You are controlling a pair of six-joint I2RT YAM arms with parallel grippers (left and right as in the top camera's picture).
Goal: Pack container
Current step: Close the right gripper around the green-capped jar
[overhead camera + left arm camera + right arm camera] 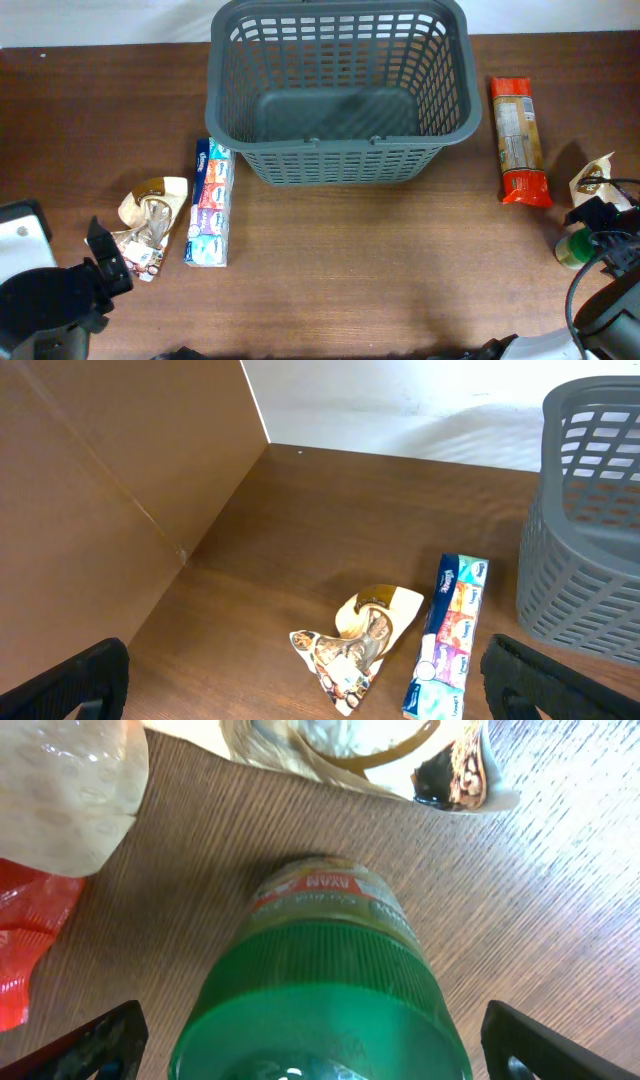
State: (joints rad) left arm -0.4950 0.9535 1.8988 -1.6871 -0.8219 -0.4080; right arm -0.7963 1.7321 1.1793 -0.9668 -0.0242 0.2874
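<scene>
Green-capped bottle (pixel 322 970) stands inside wide-spread right gripper (pixel 325 1045).

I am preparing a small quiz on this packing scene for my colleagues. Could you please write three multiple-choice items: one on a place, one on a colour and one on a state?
1. Where does the tissue pack lie relative to the container?
A. Inside it
B. On the table, beside its wall on the left arm's side
C. Behind it

2. What colour is the cap of the bottle below the right pincer?
A. Red
B. White
C. Green

3. In what state is the container?
A. Upright and empty
B. Upright and half full
C. Tipped on its side

Answers:
1 B: the overhead view shows the pack on the wood next to the container.
2 C: the right wrist view shows a ribbed green cap.
3 A: its solid base is bare.
</scene>
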